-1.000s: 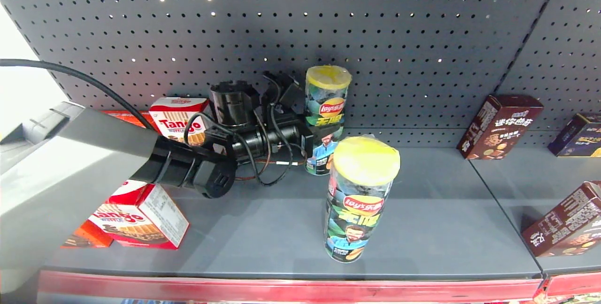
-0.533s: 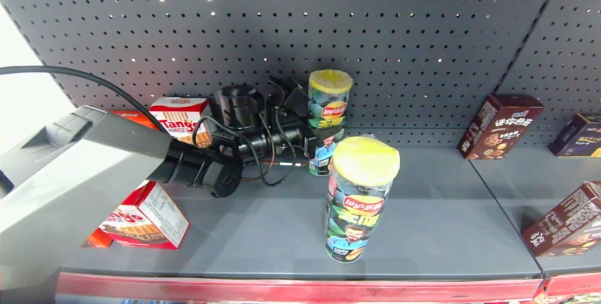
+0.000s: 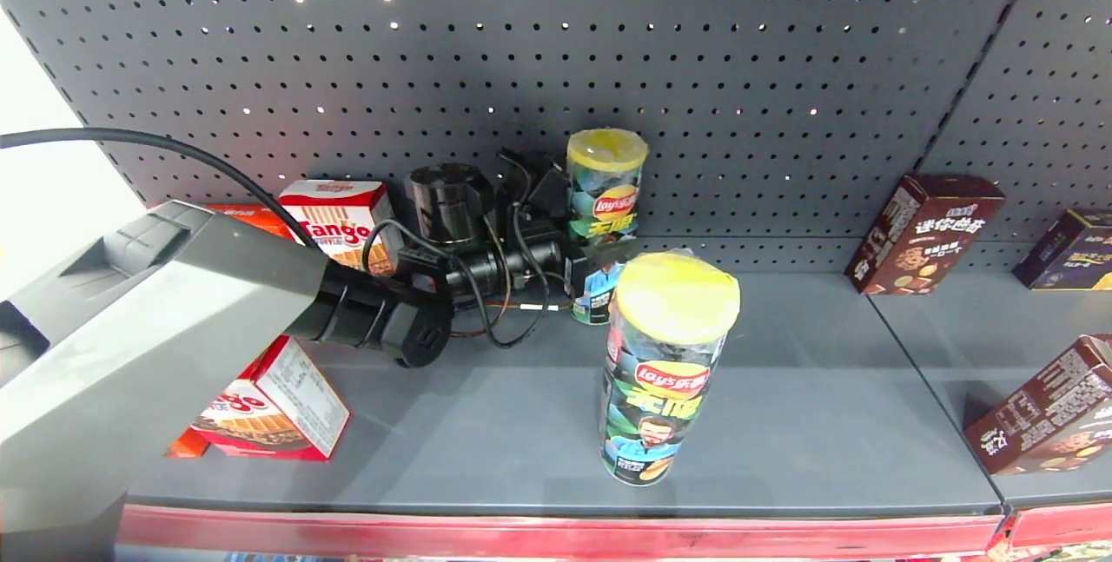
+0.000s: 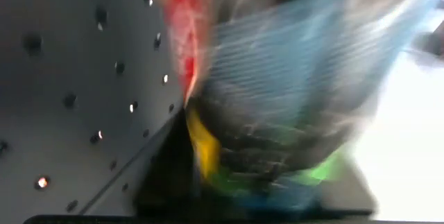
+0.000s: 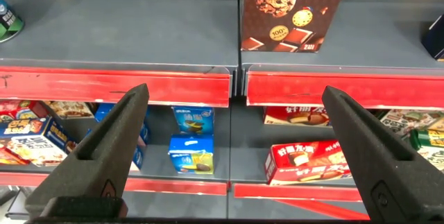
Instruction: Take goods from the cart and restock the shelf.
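Note:
Two tall chip cans with yellow lids are on the grey shelf (image 3: 808,406). The front can (image 3: 665,371) stands upright and free near the shelf's front edge. The back can (image 3: 605,197) is close to the pegboard wall, and my left gripper (image 3: 598,265) is opening at its lower half, reaching in from the left. That can's blurred label (image 4: 277,113) looms close up in the left wrist view. My right gripper (image 5: 236,154) hangs open and holds nothing, facing lower shelves with red edge strips.
Red-and-white wafer boxes (image 3: 334,223) (image 3: 269,406) sit at the shelf's left. Brown cookie boxes (image 3: 925,232) (image 3: 1042,414) stand on the right, and another brown box (image 5: 288,12) is in the right wrist view. Bare shelf lies between the front can and the right boxes.
My left arm has pushed a little farther right and into the shelf, and the back can has sunk slightly. The front can has not moved.

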Robot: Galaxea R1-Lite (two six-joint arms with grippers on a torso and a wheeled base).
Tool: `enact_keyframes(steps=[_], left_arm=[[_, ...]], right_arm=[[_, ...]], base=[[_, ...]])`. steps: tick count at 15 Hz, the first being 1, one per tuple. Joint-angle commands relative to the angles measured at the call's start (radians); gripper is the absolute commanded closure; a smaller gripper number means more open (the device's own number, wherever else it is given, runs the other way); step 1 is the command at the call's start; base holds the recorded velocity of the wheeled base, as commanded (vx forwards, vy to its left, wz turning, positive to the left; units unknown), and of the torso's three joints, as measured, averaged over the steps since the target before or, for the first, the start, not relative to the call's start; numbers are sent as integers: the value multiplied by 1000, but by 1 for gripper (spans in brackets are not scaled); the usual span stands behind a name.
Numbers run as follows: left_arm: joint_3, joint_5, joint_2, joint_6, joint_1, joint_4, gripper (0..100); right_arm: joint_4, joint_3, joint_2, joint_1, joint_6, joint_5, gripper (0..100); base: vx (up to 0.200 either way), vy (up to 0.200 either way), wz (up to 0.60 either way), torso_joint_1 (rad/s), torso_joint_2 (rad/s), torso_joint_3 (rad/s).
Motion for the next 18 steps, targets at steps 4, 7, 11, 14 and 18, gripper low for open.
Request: enact_keyframes(steps=[4,7,11,14,18], left_arm=[[3,-3,-20,0,7,30,0],[-1,-3,-87,18,21,157,0],[-11,-3,-175,116,43,390,0],[-34,-2,-204,175,63,502,0],[-30,1,-229,179,60,545,0]], right_arm=[[0,0,2,0,0,1,0],[0,0,2,0,0,1,0],[0,0,2,0,0,1,0],[0,0,2,-1,0,1,0],[0,-1,2,0,0,1,0]], base=[[0,0,0,0,0,0],[0,0,0,0,0,0],[0,0,0,0,0,0],[0,0,0,0,0,0],[0,0,0,0,0,0]])
